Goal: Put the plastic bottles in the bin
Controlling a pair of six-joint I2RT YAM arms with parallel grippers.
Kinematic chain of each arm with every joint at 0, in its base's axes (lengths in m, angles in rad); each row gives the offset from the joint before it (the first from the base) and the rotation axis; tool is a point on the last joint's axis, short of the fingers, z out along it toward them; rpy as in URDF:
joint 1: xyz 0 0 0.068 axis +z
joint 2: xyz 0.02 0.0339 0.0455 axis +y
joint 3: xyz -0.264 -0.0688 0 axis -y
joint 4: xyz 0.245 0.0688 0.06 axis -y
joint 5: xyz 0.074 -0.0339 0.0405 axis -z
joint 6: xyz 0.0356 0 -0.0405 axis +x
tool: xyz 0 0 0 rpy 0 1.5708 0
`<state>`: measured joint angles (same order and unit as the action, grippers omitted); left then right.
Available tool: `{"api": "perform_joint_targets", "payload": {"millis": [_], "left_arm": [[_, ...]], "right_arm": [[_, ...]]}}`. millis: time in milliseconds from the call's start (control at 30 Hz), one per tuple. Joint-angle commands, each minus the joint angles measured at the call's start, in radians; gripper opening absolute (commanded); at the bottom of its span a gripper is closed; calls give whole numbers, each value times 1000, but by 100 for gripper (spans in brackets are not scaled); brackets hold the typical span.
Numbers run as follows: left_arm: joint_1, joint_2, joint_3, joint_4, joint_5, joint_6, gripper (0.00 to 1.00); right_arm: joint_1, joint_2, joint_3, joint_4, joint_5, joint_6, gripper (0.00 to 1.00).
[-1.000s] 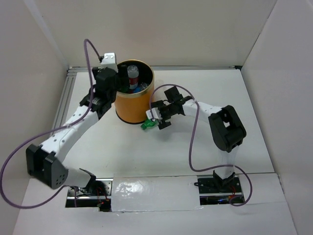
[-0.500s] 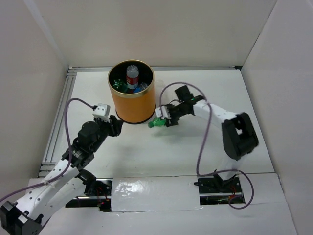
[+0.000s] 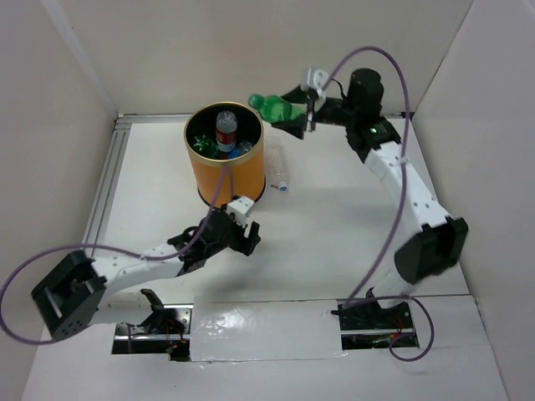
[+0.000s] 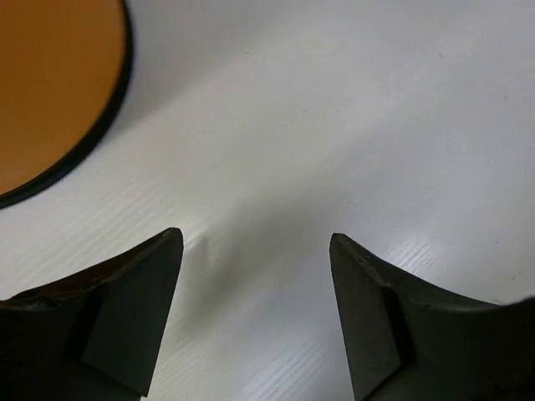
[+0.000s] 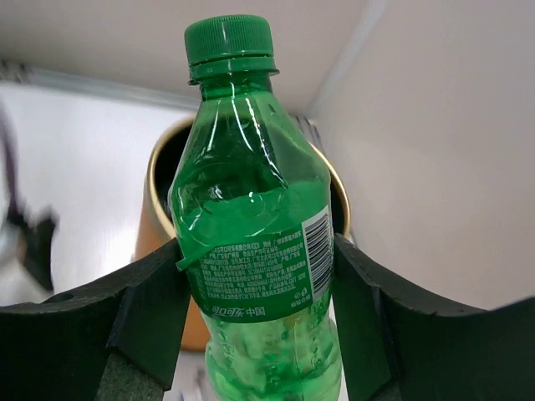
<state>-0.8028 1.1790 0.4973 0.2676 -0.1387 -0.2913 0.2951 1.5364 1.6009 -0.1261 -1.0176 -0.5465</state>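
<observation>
My right jaws pinch a green bottle point(image 5: 251, 217) at its label, held up in the air near the rim of the bin point(image 3: 224, 180). My left jaws are spread with nothing between them, low over the counter point(image 4: 334, 125) by the bin's base. One clear bottle point(image 3: 281, 180) lies just beside the bin, and others sit inside it
</observation>
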Motion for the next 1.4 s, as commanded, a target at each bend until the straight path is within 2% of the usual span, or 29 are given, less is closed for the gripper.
{"api": "perform_joint_targets", "payload": {"millis": [0, 67, 100, 167, 200, 267, 333, 367, 400, 467, 500, 533, 567, 600, 633, 667, 800, 867, 1000, 1167, 1367], "left_arm": [[-67, 121, 84, 176, -41, 58, 83], [-96, 240, 135, 217, -41, 58, 83], [-107, 276, 151, 228, -58, 58, 83], [-131, 365, 193, 249, -91, 58, 83], [-131, 389, 204, 274, -101, 58, 83], [-153, 454, 248, 283, -143, 72, 83], [-162, 496, 326, 268, -183, 95, 83], [-162, 516, 357, 254, -206, 104, 83], [-162, 556, 389, 254, -266, 119, 85], [-162, 603, 494, 230, -333, 141, 87], [-162, 632, 539, 216, -420, 150, 89], [-162, 698, 591, 187, -464, 150, 89], [-162, 737, 715, 145, -511, 126, 89], [-162, 776, 786, 31, -603, 107, 90], [-148, 815, 857, -28, -637, 54, 90], [-136, 888, 989, -148, -704, 19, 92], [-104, 1002, 1177, -226, -772, -43, 92], [-76, 1025, 1242, -257, -818, -87, 93], [-32, 1085, 1294, -246, -854, -55, 94], [-10, 1182, 1386, -292, -894, -65, 94], [10, 1281, 1500, -423, -892, -169, 94]], "right_arm": [[71, 186, 211, 259, -35, 388, 42], [94, 328, 316, 302, -35, 480, 43], [104, 376, 431, 302, -35, 553, 43], [121, 515, 552, 277, -35, 611, 49], [131, 563, 679, 276, -56, 684, 53], [142, 696, 805, 220, -82, 776, 70], [142, 751, 957, 142, -93, 764, 90], [142, 761, 976, 67, -93, 737, 100], [142, 737, 976, 45, -58, 680, 100], [93, 667, 830, 66, -4, 668, 100], [73, 578, 755, 133, 22, 678, 100], [31, 536, 629, 152, 74, 678, 100], [9, 498, 584, 152, 100, 666, 100], [-14, 437, 552, 123, 122, 631, 100], [-40, 414, 501, 100, 172, 631, 100], [-101, 366, 475, 77, 195, 631, 100], [-299, 253, 306, 137, 202, 713, 100], [-400, 219, 213, 146, 171, 738, 100], [-509, 121, 66, 137, 114, 738, 100], [-577, 36, -79, 137, 64, 706, 100], [-640, -53, -197, 149, 25, 726, 100]]}}
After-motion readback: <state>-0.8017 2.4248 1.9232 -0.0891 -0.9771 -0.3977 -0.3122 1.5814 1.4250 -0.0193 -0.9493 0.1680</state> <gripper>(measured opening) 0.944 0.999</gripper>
